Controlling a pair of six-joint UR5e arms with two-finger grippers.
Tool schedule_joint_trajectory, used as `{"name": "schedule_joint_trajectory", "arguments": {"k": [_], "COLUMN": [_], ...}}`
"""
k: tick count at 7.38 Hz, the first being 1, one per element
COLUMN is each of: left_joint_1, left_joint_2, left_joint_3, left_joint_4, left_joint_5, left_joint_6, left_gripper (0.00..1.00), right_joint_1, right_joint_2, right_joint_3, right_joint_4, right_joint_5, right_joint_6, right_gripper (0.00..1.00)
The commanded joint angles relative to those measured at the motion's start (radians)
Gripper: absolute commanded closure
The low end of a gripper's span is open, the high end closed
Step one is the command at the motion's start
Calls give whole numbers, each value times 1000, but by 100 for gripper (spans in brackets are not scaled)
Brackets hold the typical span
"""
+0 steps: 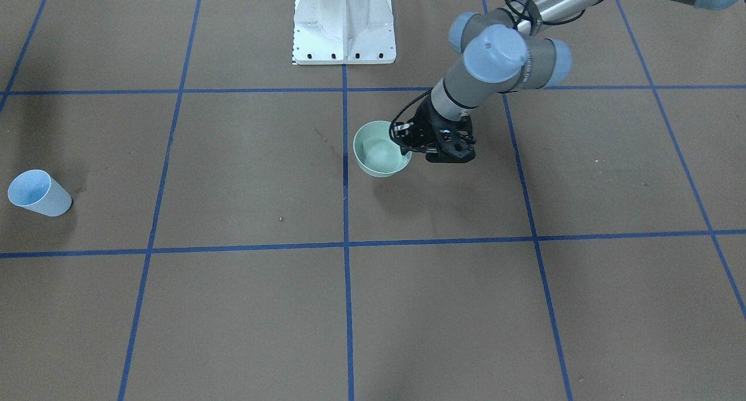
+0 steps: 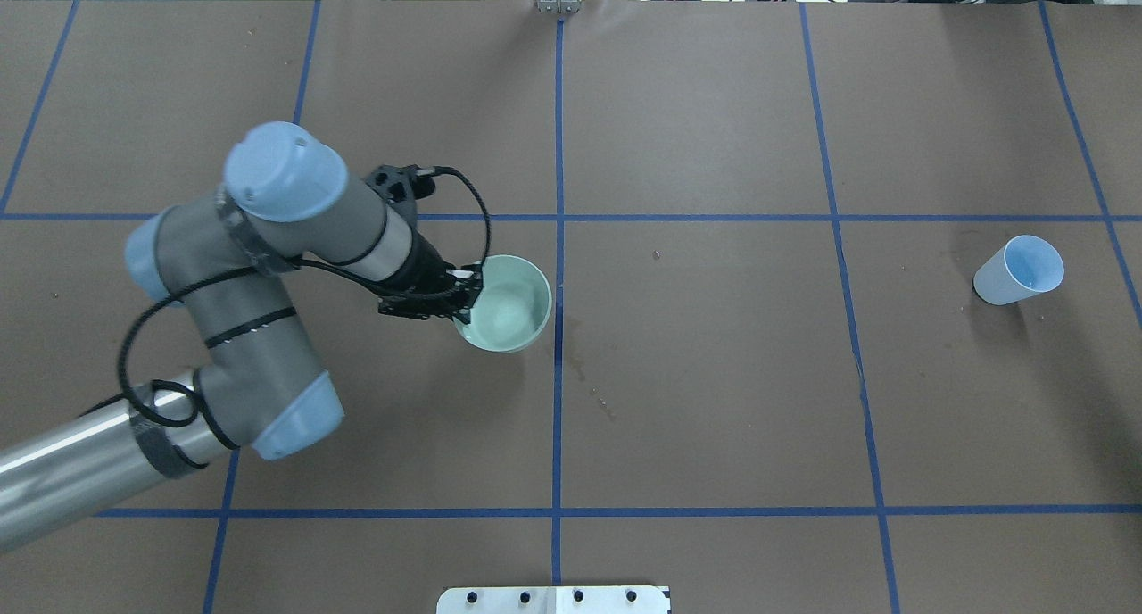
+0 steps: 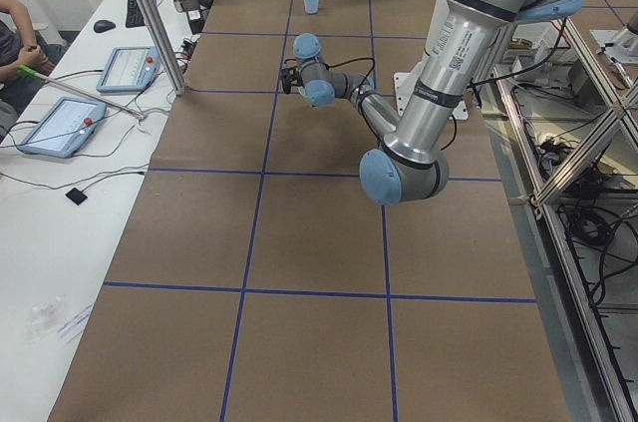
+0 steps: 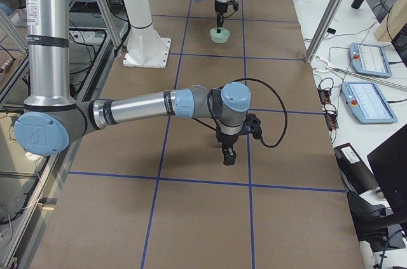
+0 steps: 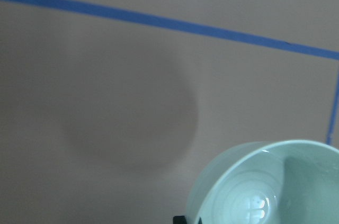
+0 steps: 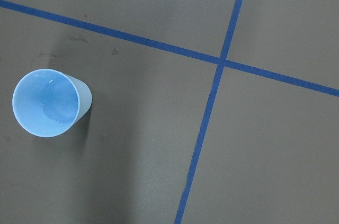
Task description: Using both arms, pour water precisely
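- At the bottom right of my left wrist view sits the bowl [image 5: 212, 195]. The whitish glints on its floor I take for the water [image 5: 255, 206], so there is only a little of it, lying low in the bowl.
- My left gripper [image 2: 464, 296] is on the bowl's rim, on the side toward the left of the overhead view. One finger seems to be inside and one outside, and it looks clenched on that rim. I cannot tell whether the bowl rests on the table [image 2: 714, 400] or hangs just off it.
- A pinch on the rim resists twisting poorly. I judge this step needs a firm squeeze, a level wrist and slow travel, so the water neither sloshes nor swings the bowl round in my fingers.
- My right gripper [image 4: 229, 153] hangs pointing down over the table in the middle of the right side view. It shows in that view alone, so I cannot tell whether it is spread or closed, and I see nothing in it.
- Farthest off, near the right edge of the overhead view, the cup [image 2: 995, 286] stands mouth up, well apart from the bowl. I cannot tell whether it holds anything.
- The cup's mouth is narrow, so my right arm should probably grasp its wall and steady it before I tip the bowl. The tilt should be gradual and go over the rim opposite my fingers.
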Motion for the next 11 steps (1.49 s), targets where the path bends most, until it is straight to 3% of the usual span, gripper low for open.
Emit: {"name": "schedule_joint_trajectory", "arguments": {"k": [1, 4, 5, 6, 8, 11], "left_joint_1": [79, 93, 93, 93, 90, 3], "left_joint_2": [-120, -134, -134, -133, -136, -127], "left_joint_3": [97, 132, 132, 132, 108, 13], "left_joint_4": [56, 51, 51, 51, 53, 80], "left_joint_5": [92, 94, 94, 95, 130, 130], "left_joint_6": [-9, -19, -19, -19, -21, -16], "left_gripper": [100, 100, 88, 31, 1, 1], "right_joint_1": [0, -1, -1, -2, -2, -19], "right_joint_2": [0, 3, 5, 2, -6, -7], "right_joint_3": [-9, -26, -28, -31, -32, -32], "right_joint_4": [0, 0, 2, 31, 49, 112], "right_joint_5": [-1, -1, -2, -2, -22, -278], "right_joint_6": [0, -2, -2, -2, -3, -3], "right_gripper": [1, 1, 1, 1, 1, 1]}}
